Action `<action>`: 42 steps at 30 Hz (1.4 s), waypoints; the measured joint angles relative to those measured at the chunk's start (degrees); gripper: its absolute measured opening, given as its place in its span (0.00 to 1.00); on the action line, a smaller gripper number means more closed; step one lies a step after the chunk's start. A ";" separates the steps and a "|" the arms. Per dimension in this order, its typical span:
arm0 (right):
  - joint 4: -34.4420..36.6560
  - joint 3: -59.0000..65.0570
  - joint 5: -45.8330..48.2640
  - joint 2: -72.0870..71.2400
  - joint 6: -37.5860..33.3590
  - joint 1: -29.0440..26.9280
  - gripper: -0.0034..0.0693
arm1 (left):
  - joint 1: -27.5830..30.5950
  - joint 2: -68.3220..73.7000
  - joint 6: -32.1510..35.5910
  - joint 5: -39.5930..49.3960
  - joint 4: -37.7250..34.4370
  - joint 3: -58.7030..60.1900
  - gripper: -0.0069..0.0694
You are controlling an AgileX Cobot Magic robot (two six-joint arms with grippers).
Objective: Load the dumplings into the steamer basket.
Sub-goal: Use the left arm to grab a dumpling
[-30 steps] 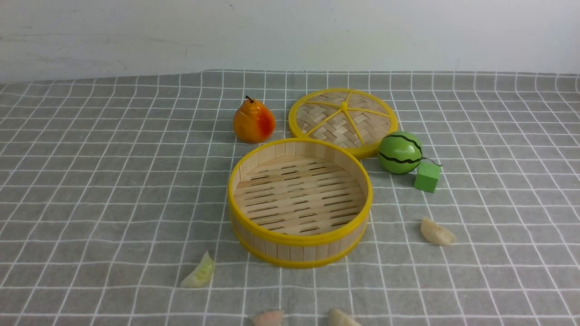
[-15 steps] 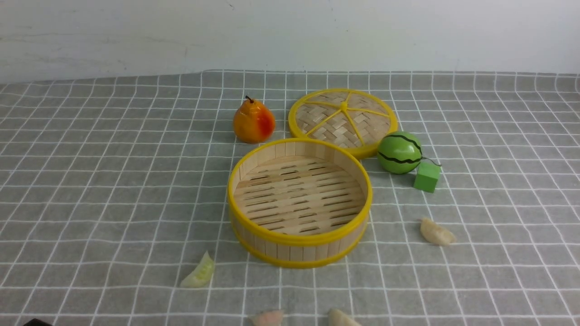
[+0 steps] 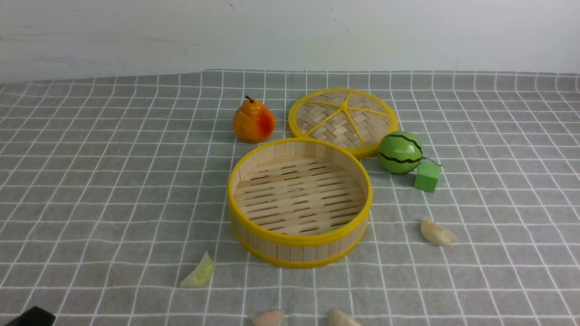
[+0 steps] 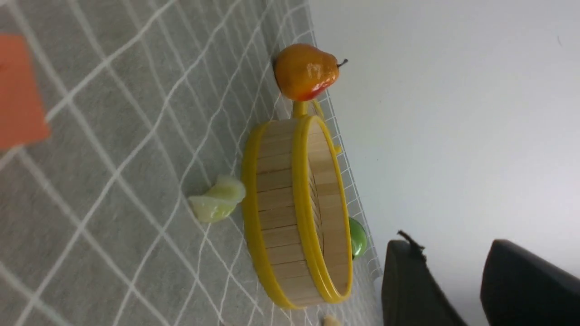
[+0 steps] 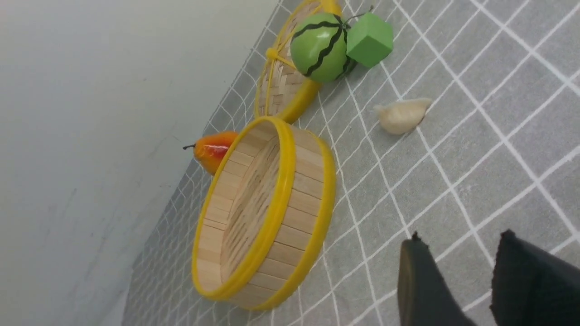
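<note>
The steamer basket (image 3: 290, 251) stands mid-table with nothing inside; its wall also shows in both wrist views (image 4: 276, 213) (image 5: 308, 213). Four dumplings lie on the cloth around it. A pale green one (image 3: 198, 271) (image 4: 217, 199) is at its front left and a cream one (image 3: 437, 232) (image 5: 401, 117) at its right. A pinkish one (image 3: 268, 318) and another cream one (image 3: 342, 318) sit at the front edge. My left gripper (image 4: 448, 244) is open and holds nothing; a dark part of it shows at the front view's bottom left. My right gripper (image 5: 460, 240) hangs open over bare cloth near the basket.
Behind the basket lie the flat woven lid (image 3: 343, 118) and an orange pear (image 3: 253, 121). A toy watermelon (image 3: 400, 152) and a green cube (image 3: 427, 176) sit at the back right. A blurred orange patch (image 4: 18, 90) shows in the left wrist view.
A dark part of my left arm has come up into the bottom left corner of the front view. The objects on the cloth have not moved.
</note>
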 joint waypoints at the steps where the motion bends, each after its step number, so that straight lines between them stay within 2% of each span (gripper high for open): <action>1: 0.00 -0.19 0.00 0.00 -0.51 0.00 0.38 | 0.00 0.00 1.60 0.15 0.06 -0.41 0.40; 2: 0.00 -1.08 -0.06 0.00 -2.59 0.00 0.38 | 0.00 0.00 5.48 1.19 0.64 -2.60 0.40; 3: 0.00 -3.65 -0.39 0.00 -7.67 0.00 0.37 | 0.00 0.69 10.53 4.07 2.61 -6.50 0.38; 5: 0.00 -6.65 -1.47 1.07 -12.94 0.00 0.34 | 0.00 4.44 14.10 9.69 7.03 -11.90 0.33; 7: 0.00 -8.87 -2.01 2.60 -16.45 0.00 0.31 | 0.00 7.35 14.85 13.07 10.03 -14.71 0.30; 11: -0.25 -17.88 -1.48 15.13 -28.92 0.00 0.09 | 0.00 24.24 16.20 31.07 25.69 -29.03 0.09; 13: -0.79 -22.31 0.95 21.33 -33.29 0.08 0.03 | 0.00 30.46 16.99 37.94 31.87 -34.20 0.07; 15: -1.76 -25.64 2.85 25.03 -35.17 0.43 0.02 | -0.25 34.93 17.41 42.84 35.38 -37.70 0.07; 17: -3.64 -29.97 6.94 30.04 -36.89 1.66 0.02 | -3.01 41.71 17.85 47.49 39.07 -42.19 0.07; 22: -8.26 -36.47 17.36 40.22 -37.41 6.28 0.02 | -13.95 52.03 17.63 48.12 42.30 -46.89 0.07; 26: -12.95 -40.31 27.35 49.53 -36.13 10.47 0.02 | -21.32 61.08 13.94 47.80 44.69 -50.07 0.07; 29: -15.43 -42.31 32.85 56.34 -35.96 14.70 0.03 | -24.39 68.90 13.28 47.33 45.24 -53.11 0.12; 33: -15.90 -43.42 34.77 61.61 -35.96 19.87 0.03 | -25.48 77.86 13.44 44.20 46.31 -56.72 0.27; 37: -17.60 -43.56 34.83 64.57 -35.96 23.57 0.03 | -25.61 86.44 13.52 38.71 49.38 -60.01 0.55; 42: -18.21 -43.62 33.32 65.17 -35.96 24.21 0.03 | -25.61 95.27 13.70 33.89 50.51 -63.31 0.80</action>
